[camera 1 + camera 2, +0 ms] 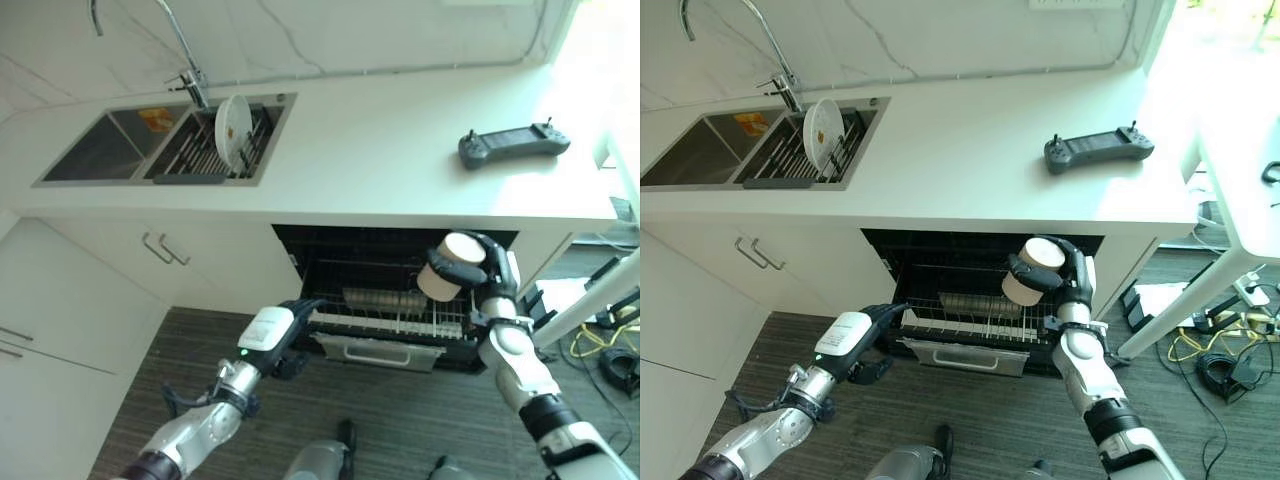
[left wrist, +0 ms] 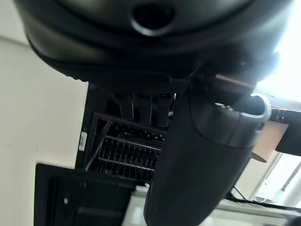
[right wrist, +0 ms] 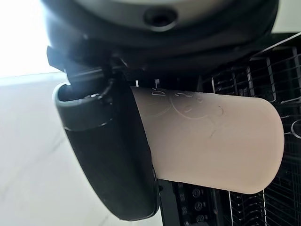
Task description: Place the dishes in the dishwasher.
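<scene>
A cream cup (image 1: 452,266) is held tilted in my right hand (image 1: 497,275), which is shut on it with the thumb (image 3: 108,155) along its wall. The cup hangs over the right end of the dishwasher's pulled-out wire rack (image 1: 380,322), under the counter. A flat rectangular item rests in that rack. My left hand (image 1: 265,335) is low at the rack's front left corner, fingers (image 2: 141,106) relaxed towards it and holding nothing. A white plate (image 1: 233,125) stands upright in the drying rack (image 1: 200,150) in the sink.
A grey handheld controller (image 1: 512,145) lies on the white counter (image 1: 380,150) at the right. A tap (image 1: 185,60) rises behind the sink. White cabinet doors (image 1: 80,300) are left of the dishwasher. A white table leg (image 1: 590,305) stands at the right.
</scene>
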`<state>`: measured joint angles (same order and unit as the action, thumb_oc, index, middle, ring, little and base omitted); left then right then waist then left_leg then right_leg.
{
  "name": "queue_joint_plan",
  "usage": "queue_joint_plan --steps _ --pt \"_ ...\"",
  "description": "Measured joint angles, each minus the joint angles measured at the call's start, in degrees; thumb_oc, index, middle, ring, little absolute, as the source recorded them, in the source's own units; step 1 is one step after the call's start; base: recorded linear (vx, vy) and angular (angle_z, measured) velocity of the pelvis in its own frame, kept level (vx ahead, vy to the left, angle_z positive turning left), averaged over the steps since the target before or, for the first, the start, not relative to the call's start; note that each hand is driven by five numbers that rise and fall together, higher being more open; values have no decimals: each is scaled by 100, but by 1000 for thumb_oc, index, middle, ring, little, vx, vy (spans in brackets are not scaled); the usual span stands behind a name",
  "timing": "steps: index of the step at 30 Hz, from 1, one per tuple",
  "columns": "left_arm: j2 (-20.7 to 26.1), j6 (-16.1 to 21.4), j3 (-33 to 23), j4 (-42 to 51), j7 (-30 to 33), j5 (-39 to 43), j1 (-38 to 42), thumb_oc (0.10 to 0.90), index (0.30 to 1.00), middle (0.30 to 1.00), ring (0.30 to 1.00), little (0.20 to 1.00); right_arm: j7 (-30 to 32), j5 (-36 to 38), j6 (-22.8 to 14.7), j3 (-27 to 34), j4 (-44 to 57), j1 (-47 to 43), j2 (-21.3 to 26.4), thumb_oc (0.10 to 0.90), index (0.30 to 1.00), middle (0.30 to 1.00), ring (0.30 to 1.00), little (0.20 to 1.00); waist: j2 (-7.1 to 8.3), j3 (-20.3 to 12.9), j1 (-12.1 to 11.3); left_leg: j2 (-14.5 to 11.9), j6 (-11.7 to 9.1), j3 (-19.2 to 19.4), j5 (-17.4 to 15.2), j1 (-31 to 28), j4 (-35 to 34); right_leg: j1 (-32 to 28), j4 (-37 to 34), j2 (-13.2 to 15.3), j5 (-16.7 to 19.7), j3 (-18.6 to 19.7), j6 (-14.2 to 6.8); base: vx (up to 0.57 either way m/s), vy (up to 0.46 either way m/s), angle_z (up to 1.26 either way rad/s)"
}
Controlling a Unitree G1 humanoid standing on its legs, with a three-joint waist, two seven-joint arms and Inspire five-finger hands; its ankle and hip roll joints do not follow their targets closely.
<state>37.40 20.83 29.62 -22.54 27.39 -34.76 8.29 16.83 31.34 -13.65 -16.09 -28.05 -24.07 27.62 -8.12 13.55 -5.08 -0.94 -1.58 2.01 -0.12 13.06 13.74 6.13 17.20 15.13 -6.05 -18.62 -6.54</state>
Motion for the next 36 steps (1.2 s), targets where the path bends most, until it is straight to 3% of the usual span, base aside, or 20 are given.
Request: queue_joint_plan --steps 7,9,12,25,36 --pt "67 63 282 -21 96 -182 869 800 900 900 900 900 -269 -210 505 -233 -547 -1156 256 400 300 300 300 300 -71 803 -25 6 52 57 107 472 93 544 153 24 85 109 0 -74 50 -4" --pt "221 77 513 -20 97 -222 1223 800 900 900 900 900 -333 -212 624 -292 -738 -1505 357 400 300 300 300 300 -87 1282 -5 -1 57 49 164 534 93 615 178 18 133 105 11 -97 20 0" --pt "306 79 519 -19 95 -220 1373 800 900 900 900 900 -381 -339 724 -299 -860 -1590 371 400 300 300 300 300 -92 1483 -6 3 59 65 176 584 78 676 169 23 152 117 12 -46 18 -2" --pt "657 93 649 495 -457 -149 1795 800 900 900 900 900 -359 -734 933 -343 -1455 -1816 134 400 300 300 300 300 -150 1578 48 33 51 71 386 585 -229 798 187 55 169 88 21 -35 12 1" --pt "630 69 651 497 -539 -155 1755 800 900 900 900 900 47 -1347 754 -233 -1476 -1495 -218 400 300 300 300 300 -150 1578 211 105 72 78 462 545 -321 819 265 144 174 93 9 3 8 1"
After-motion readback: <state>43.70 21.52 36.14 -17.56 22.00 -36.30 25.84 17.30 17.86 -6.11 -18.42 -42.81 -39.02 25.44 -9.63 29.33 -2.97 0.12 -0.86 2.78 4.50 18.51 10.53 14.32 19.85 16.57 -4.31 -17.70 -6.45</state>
